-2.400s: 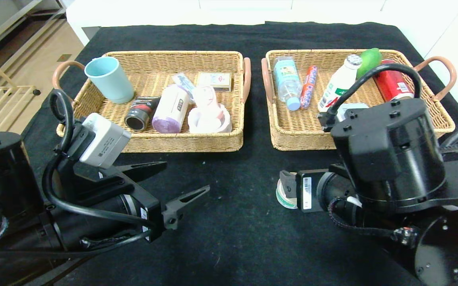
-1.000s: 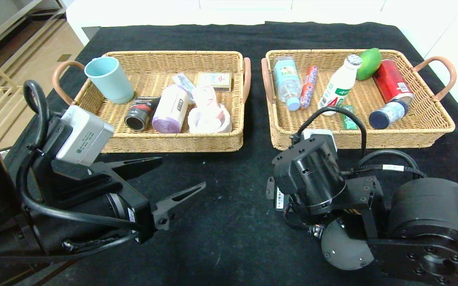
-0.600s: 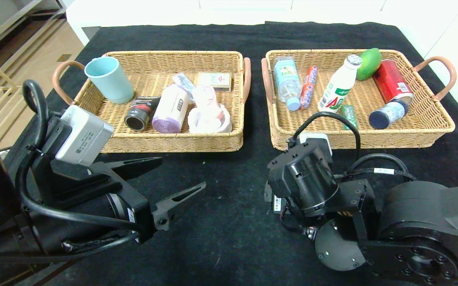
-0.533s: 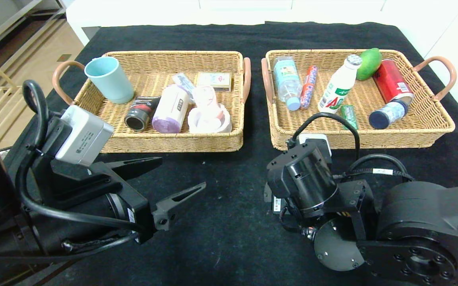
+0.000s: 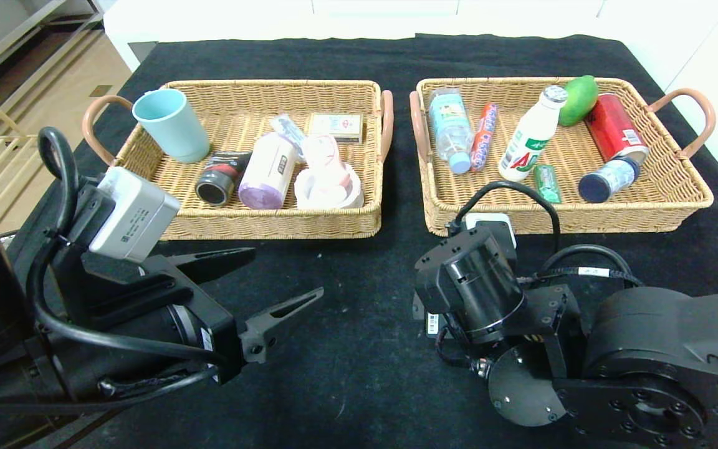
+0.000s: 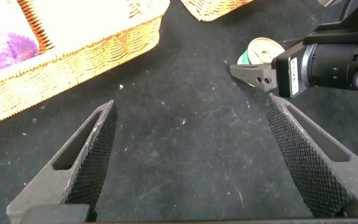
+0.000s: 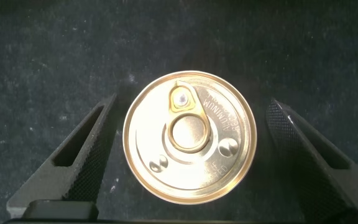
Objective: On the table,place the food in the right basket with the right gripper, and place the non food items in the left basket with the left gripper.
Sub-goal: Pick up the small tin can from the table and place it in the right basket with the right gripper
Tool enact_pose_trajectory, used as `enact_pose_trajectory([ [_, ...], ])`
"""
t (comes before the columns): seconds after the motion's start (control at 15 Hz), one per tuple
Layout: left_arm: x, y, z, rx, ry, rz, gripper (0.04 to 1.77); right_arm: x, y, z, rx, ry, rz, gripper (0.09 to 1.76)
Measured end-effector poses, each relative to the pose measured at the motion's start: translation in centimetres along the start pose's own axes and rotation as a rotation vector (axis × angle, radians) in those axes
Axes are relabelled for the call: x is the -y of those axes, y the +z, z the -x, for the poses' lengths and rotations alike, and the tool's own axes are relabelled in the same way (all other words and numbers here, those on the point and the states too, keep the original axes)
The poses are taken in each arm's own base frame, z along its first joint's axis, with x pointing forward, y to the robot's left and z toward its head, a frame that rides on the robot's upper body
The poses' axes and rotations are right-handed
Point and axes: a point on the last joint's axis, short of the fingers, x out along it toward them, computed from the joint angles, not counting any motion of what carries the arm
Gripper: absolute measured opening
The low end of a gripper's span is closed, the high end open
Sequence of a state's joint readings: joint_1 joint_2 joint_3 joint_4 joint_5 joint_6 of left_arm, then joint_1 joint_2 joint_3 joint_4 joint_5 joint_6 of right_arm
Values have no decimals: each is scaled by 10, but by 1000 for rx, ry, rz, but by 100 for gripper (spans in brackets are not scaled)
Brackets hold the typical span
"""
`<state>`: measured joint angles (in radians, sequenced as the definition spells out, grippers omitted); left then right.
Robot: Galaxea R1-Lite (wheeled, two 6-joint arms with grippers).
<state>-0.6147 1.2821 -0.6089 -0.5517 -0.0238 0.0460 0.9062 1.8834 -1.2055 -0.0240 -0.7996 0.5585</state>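
Observation:
A can with a gold pull-tab lid [image 7: 189, 145] stands upright on the black cloth, in front of the right basket [image 5: 583, 219]. My right gripper [image 7: 191, 107] points down at a slant over it, jaws open, one finger on each side of the can with a gap on both sides. In the head view the right wrist [image 5: 468, 284] hides the can. The can also shows in the left wrist view [image 6: 263, 50]. My left gripper [image 5: 287, 271] is open and empty, low over the cloth in front of the left basket [image 5: 272, 227].
The left basket holds a teal cup [image 5: 172, 123], a tape roll [image 5: 219, 179], a purple roll [image 5: 267, 171] and white items. The right basket holds bottles [image 5: 530, 137], a red can [image 5: 614, 132] and a green fruit [image 5: 578, 98]. Black cloth [image 5: 359, 349] covers the table.
My right arm has sunk lower over the can; the can is now hidden in the head view. The left arm has barely moved.

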Motion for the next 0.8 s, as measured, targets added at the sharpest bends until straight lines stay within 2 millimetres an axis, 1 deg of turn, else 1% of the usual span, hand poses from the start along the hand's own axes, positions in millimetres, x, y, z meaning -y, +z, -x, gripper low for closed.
enact_pose_trajectory([
  [0.53, 1, -1, -1, -5, -6, 0, 172, -3, -1, -3, 13, 1, -32, 171],
  [0.67, 2, -1, -1, -8, -8, -1, 172, -3, -3, -4, 10, -1, -29, 136],
  [0.73, 2, -2, -1, -9, -10, -1, 172, -3, -4, -5, 9, -2, -28, 123],
  [0.8, 2, -2, -1, -10, -10, -1, 172, -3, -4, -5, 9, -2, -27, 121],
])
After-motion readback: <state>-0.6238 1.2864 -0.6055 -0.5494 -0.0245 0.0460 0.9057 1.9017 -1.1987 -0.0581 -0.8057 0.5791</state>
